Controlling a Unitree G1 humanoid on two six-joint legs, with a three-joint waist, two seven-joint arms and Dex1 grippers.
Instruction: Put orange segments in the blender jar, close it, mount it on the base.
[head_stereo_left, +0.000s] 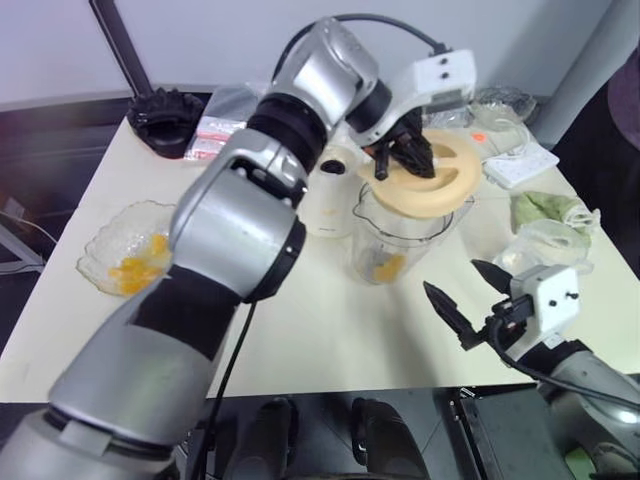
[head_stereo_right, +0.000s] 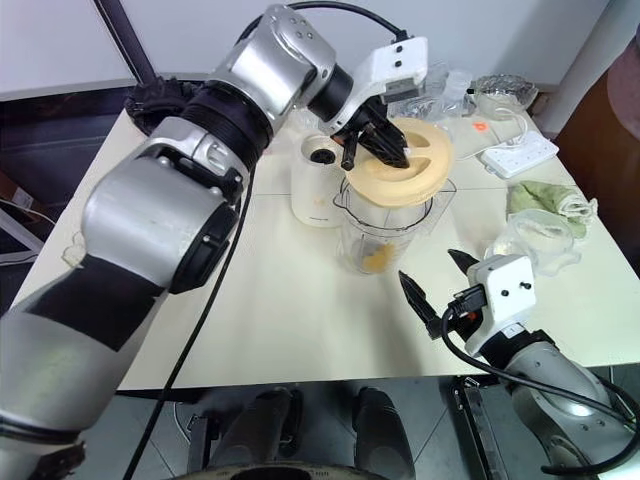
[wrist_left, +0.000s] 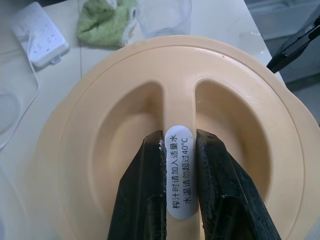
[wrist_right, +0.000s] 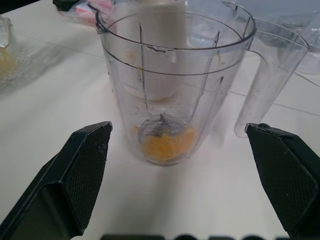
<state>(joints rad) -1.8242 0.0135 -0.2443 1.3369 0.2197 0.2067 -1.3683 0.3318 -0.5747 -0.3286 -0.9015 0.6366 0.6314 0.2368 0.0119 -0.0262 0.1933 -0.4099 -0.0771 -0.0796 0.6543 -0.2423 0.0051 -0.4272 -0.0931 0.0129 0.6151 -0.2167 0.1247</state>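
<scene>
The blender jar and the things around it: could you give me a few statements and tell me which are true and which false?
1. The left gripper holds the cream lid by its centre ridge. True.
2. The blender jar is empty. False: orange segments lie at its bottom by the blade.
3. The right gripper has its jaws clamped on the jar. False: the jaws stand wide open, short of the jar.
4. The jar sits on the base. False: it stands on the table, the base beside it.
5. The glass bowl holds orange segments. True.
</scene>
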